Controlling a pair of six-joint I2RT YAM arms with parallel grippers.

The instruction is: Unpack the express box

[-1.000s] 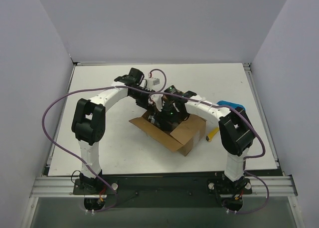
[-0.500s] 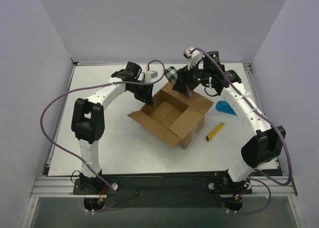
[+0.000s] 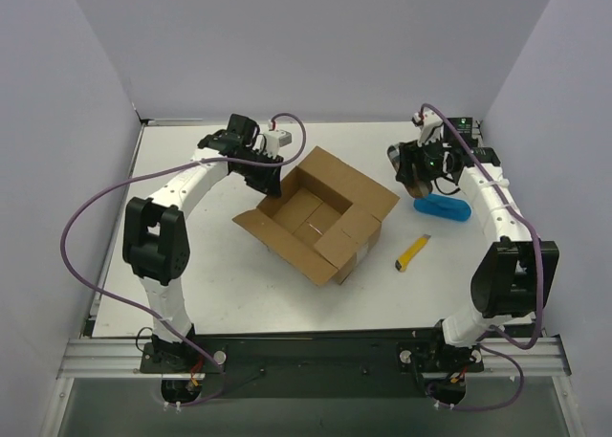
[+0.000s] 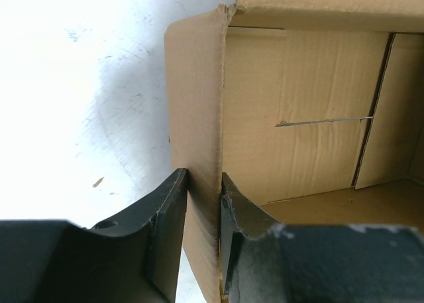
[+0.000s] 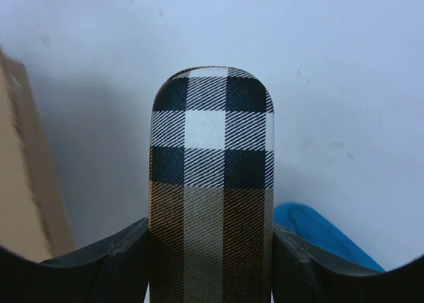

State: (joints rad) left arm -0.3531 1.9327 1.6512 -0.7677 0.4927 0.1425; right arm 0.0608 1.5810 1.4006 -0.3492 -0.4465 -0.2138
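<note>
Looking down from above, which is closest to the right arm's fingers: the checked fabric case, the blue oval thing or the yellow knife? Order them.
1. The checked fabric case: held between the right fingers.
2. The blue oval thing: on the table close by, right side.
3. The yellow knife: farthest, towards the near edge.

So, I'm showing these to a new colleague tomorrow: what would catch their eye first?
The open express box at the table's middle, flaps spread and nothing visible inside, with the left tool pinching one cardboard edge. Next, the right tool off to the box's right, gripping a plaid-patterned cylinder close to a blue object, with a yellow utility knife lying nearby.
</note>
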